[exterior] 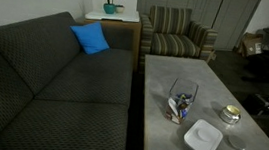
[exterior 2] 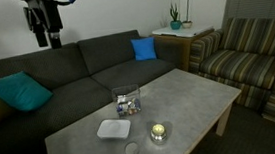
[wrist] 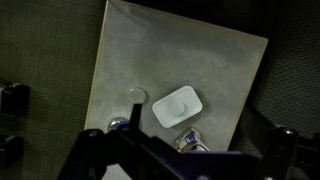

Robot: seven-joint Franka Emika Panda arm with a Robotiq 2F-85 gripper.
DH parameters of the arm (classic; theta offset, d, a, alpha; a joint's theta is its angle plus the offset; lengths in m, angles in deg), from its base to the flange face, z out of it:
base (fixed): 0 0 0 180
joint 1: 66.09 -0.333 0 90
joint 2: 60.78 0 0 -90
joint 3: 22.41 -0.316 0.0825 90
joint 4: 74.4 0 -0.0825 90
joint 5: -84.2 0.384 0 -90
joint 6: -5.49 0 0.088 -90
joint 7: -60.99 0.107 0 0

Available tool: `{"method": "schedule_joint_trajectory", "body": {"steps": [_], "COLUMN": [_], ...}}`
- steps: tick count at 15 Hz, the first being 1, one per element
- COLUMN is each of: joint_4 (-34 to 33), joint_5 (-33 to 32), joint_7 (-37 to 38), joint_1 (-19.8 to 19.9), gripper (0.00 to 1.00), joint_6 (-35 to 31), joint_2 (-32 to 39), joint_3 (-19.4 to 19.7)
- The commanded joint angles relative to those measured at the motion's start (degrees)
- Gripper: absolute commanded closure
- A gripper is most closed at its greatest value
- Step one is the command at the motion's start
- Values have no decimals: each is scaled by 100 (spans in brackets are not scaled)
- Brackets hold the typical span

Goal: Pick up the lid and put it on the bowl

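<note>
The white square lid (exterior: 202, 138) (exterior 2: 113, 129) lies flat on the grey coffee table (exterior: 165, 73) (exterior 2: 194, 94). Right beside it stands the clear bowl (exterior: 182, 98) (exterior 2: 128, 101), with colourful items inside. My gripper (exterior 2: 43, 37) hangs high above the table, open and empty. The wrist view looks down from a height on the lid (wrist: 177, 106). There the bowl (wrist: 188, 141) is partly hidden behind my gripper's dark frame along the bottom edge.
A small grey disc (exterior: 237, 143) (exterior 2: 132, 149) (wrist: 136, 95) and a round yellowish tin (exterior: 231, 114) (exterior 2: 159, 132) sit close to the lid. A dark sofa (exterior: 44, 76) (exterior 2: 77, 72) runs along one side of the table. A striped armchair (exterior: 177, 34) (exterior 2: 246, 57) stands at its end.
</note>
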Motion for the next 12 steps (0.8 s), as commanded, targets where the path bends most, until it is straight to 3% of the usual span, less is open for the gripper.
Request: {"method": "schedule_joint_trajectory", "body": {"steps": [1, 5, 12], "joint_4": [-591, -1197, -2080], "joint_5": [-367, -636, -423], "joint_7": [262, 425, 224], "joint_1": [-17, -154, -359], "gripper": [0, 0, 0], "joint_6": [-68, 26, 411], "joint_2": [903, 1796, 3094], "joint_3": [-56, 6, 75]}}
